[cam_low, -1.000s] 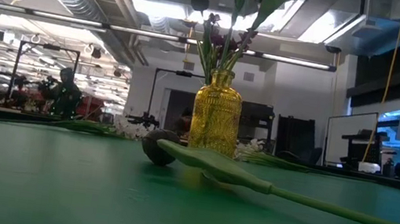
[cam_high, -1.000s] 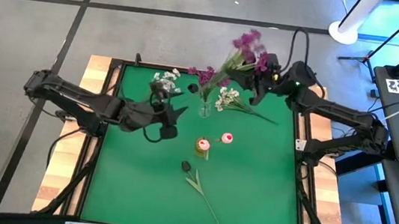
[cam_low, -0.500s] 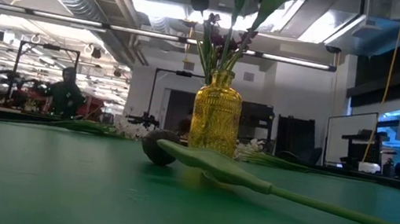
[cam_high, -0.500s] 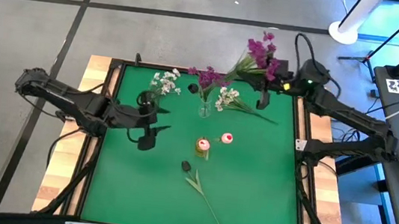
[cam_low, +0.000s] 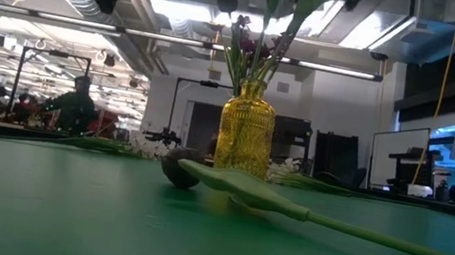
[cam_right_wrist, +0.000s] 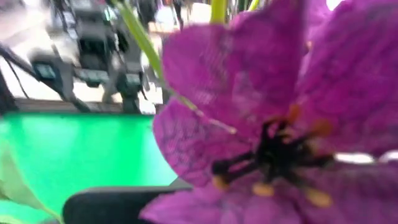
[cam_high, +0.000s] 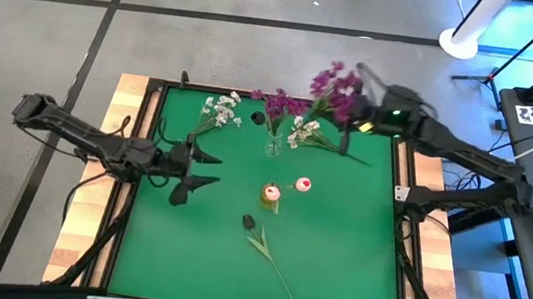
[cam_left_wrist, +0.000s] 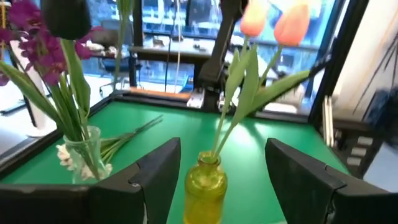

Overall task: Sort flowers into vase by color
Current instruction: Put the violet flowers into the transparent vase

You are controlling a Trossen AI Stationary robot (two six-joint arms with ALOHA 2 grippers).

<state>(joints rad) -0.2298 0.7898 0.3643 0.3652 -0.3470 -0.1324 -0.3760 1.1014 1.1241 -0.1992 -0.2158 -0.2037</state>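
Observation:
In the high view a clear vase [cam_high: 273, 148] holds magenta sprigs [cam_high: 277, 102]. A yellow vase [cam_high: 270, 196] holds two pink tulips [cam_high: 304, 184]. White sprigs lie on the mat at the far left [cam_high: 219, 110] and beside the clear vase [cam_high: 304, 130]. A dark-budded flower [cam_high: 250, 223] lies flat near the middle, stem toward the near edge. My right gripper [cam_high: 358, 120] hovers at the far right, shut on another magenta sprig [cam_high: 333, 82]. My left gripper [cam_high: 202, 166] is open at the left; the left wrist view looks at the yellow vase [cam_left_wrist: 205, 186]. My right gripper holds the magenta sprig by its green stem [cam_high: 348, 105], below the blossoms. The sprig is lifted clear of the table and its blossoms [cam_right_wrist: 273, 124] fill the right wrist view. The gripper and the blossoms hide the place of contact.
Raised frame edges [cam_high: 147, 136] bound the green mat, with wooden boards outside them. The mat's near half is open apart from the dark flower's long stem [cam_low: 374, 235]. The room beyond shows workbenches and a person [cam_low: 75, 105] far off.
My left gripper has drawn back from beside the clear vase toward the table's left and near edges; the far-left white sprig has stayed on the mat. My right gripper has swung the magenta sprig toward the far right corner, then back and lower toward the clear vase.

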